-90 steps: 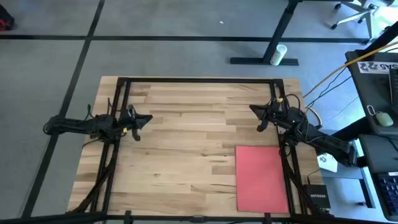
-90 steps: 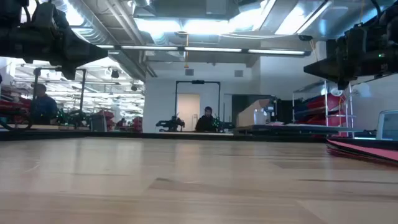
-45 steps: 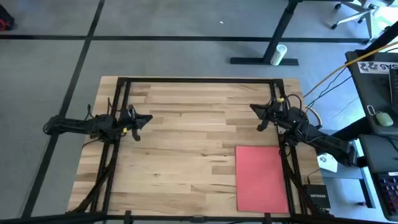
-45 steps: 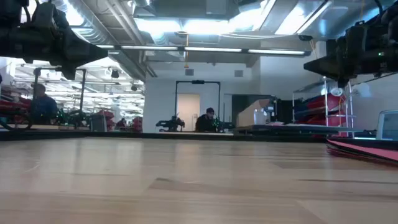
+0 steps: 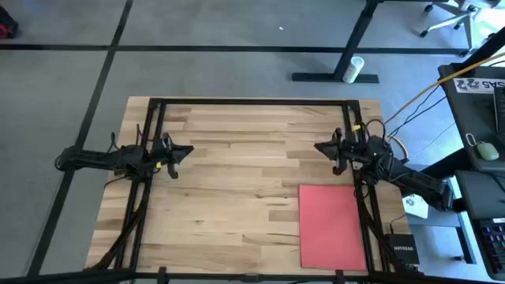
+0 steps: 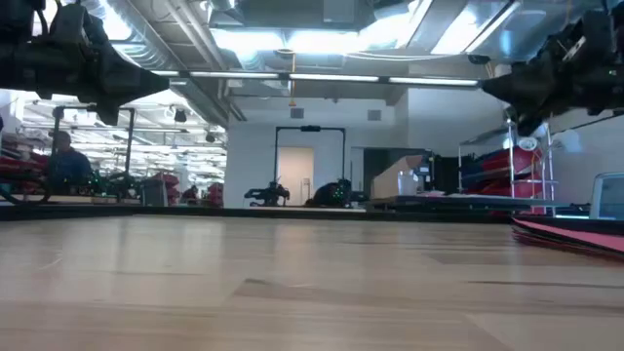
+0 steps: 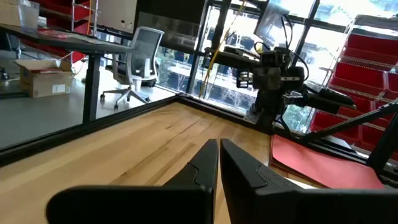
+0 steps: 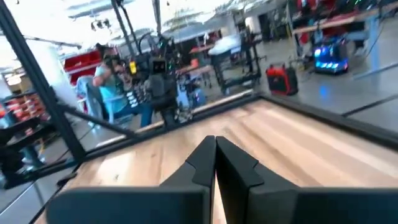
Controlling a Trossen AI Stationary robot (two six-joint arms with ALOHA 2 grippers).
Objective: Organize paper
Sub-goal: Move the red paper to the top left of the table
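a wooden bench (image 5: 237, 189) seen from above, with two dark robot arms held over it. the paper (image 5: 331, 226), a neat stack with a red sheet on top, lies flat at the bench's near right corner, its edges square to the bench; darker sheets show beneath its edge in the low view. the left gripper (image 5: 186, 151) hangs over the left side, fingers pressed together, holding nothing. the right gripper (image 5: 318, 147) hangs over the right side, just beyond the paper's far edge, fingers also together and empty. a person (image 8: 109, 87) sits in the room beyond.
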